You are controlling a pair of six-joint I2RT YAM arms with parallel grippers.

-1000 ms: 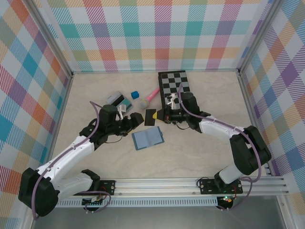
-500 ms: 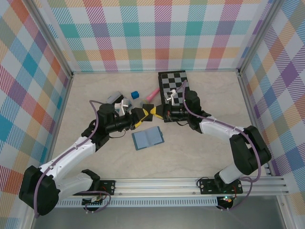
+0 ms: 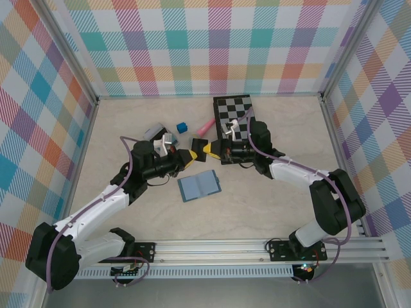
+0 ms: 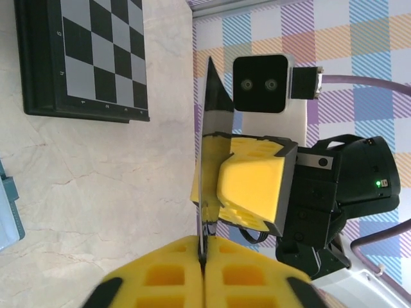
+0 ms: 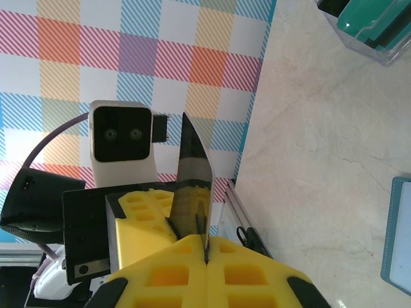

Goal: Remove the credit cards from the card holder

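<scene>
Clamping one dark credit card (image 4: pixel 212 96) edge-on in both my left claw (image 4: pixel 203 250) and right claw (image 5: pixel 207 247) above the bench (image 3: pixel 270 205), card holder (image 3: pixel 199 186) lying open below, I judge mistimed release risks bending or dropping it.

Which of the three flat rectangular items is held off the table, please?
The dark credit card, pinched between the left end effector and right end effector; the open card holder and chessboard lie flat on the table.

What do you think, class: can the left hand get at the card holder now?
Probably not yet: left hand and right hand both pinch a dark card, though the card holder lies uncovered nearby.
</scene>
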